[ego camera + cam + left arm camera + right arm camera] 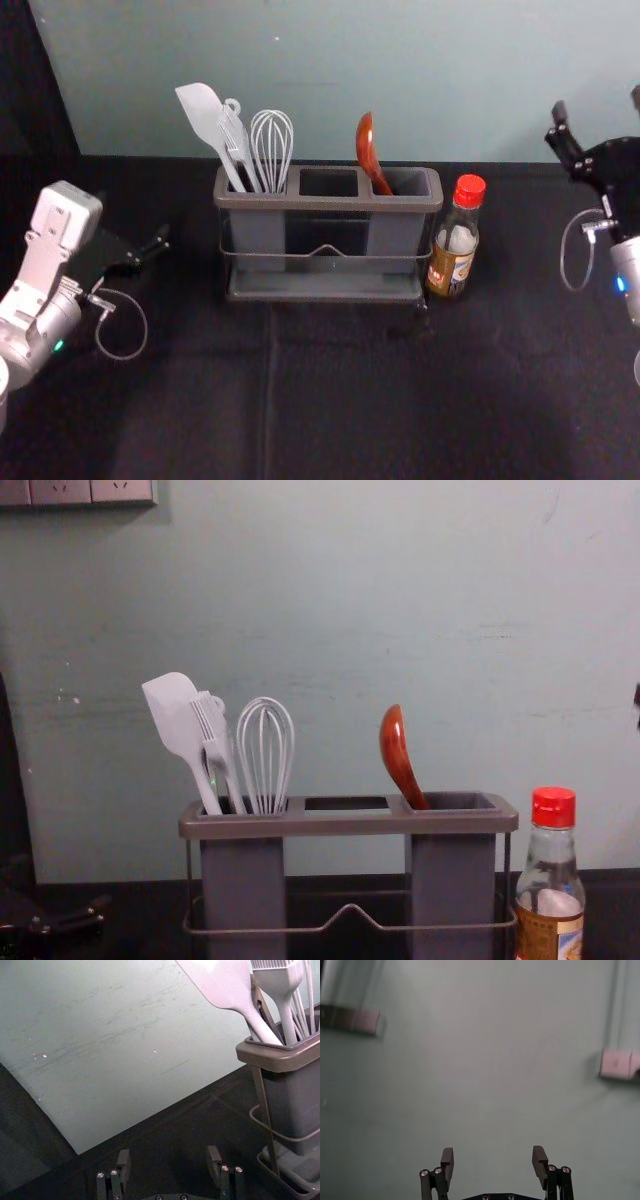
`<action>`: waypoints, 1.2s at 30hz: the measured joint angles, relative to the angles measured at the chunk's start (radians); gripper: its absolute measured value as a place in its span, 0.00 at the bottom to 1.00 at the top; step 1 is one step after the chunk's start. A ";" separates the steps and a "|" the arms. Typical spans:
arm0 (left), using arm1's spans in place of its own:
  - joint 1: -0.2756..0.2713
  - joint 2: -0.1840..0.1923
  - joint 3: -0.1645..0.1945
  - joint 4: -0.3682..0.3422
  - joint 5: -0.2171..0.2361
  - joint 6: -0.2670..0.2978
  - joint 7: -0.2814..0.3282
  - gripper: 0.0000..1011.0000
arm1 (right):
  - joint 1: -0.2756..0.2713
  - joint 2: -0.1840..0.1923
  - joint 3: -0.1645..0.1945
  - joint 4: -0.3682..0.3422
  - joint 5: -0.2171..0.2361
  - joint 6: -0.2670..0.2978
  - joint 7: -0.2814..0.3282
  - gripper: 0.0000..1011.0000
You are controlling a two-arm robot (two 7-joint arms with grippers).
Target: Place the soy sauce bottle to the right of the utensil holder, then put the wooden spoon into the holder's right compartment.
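The soy sauce bottle (pixel 455 240) with its red cap stands upright just right of the grey utensil holder (pixel 325 297). Inside the holder's right compartment leans the wooden spoon (pixel 368 150), its reddish-brown bowl up, also seen as the spoon (pixel 396 750) in the chest view. Left of the holder, my left gripper (pixel 150 254) is low over the cloth; in the left wrist view the left gripper (pixel 168 1162) is open and empty. My right gripper (pixel 598 104) is raised at the far right, away from the bottle; in the right wrist view the right gripper (pixel 493 1160) is open and empty.
A white spatula (pixel 203 115), a small fork-like tool and a whisk (pixel 271 145) stand in the left compartment. Behind the black-covered table (pixel 350 400) rises a pale wall, with sockets (pixel 92 490) at upper left in the chest view.
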 joint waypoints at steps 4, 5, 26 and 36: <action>0.000 0.000 0.000 0.000 0.000 0.000 0.000 0.99 | -0.018 0.012 -0.015 -0.033 -0.002 0.134 0.011 0.99; 0.000 0.000 0.000 0.000 0.000 0.000 0.000 0.99 | -0.023 0.021 -0.025 -0.037 -0.003 0.174 0.023 0.99; 0.000 0.000 0.000 0.000 0.000 0.000 0.000 0.99 | -0.033 0.101 -0.109 -0.040 -0.028 0.373 0.079 0.99; 0.000 0.000 0.000 0.000 0.000 0.000 0.000 0.99 | -0.034 0.100 -0.107 -0.040 -0.028 0.372 0.079 0.99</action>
